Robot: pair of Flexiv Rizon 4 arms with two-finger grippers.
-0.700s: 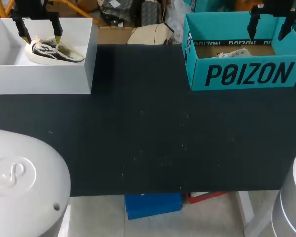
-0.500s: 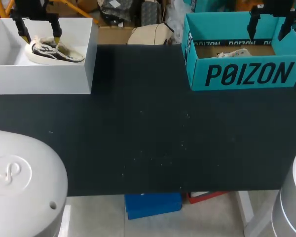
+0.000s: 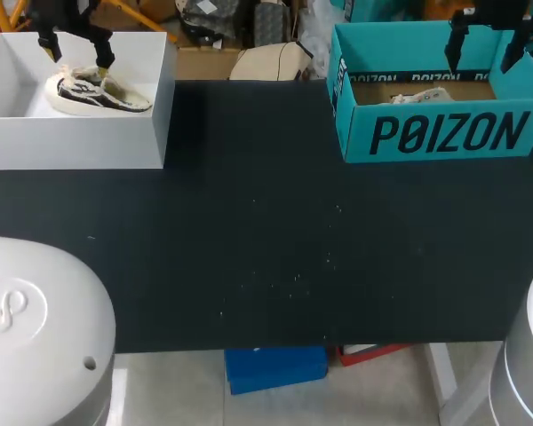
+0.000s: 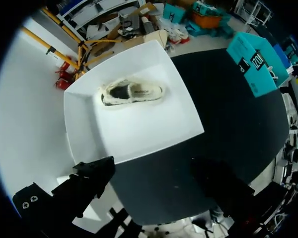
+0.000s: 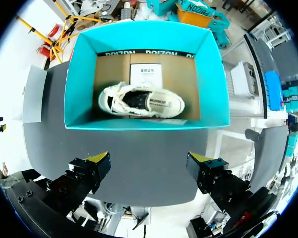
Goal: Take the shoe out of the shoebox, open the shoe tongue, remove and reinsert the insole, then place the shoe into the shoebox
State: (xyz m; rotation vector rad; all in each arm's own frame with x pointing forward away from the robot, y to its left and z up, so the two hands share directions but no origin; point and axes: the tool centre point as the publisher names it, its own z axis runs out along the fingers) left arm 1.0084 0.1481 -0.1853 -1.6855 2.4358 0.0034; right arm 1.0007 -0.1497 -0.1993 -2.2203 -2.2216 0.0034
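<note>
Tabletop (image 3: 266,248), dark. Upper left of the frame: white box (image 3: 71,146) containing one shoe (image 3: 98,93); left fingers (image 3: 103,55) spread open above it, holding nothing. Upper right: teal shoebox (image 3: 444,133) containing second shoe (image 5: 141,101); right fingers (image 3: 454,49) spread open above, holding nothing.

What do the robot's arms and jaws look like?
The left arm and right arm have smooth, rounded, off-white housings; the left bears an embossed curl mark. Both sets of jaws are black and blocky with yellow tips.
</note>
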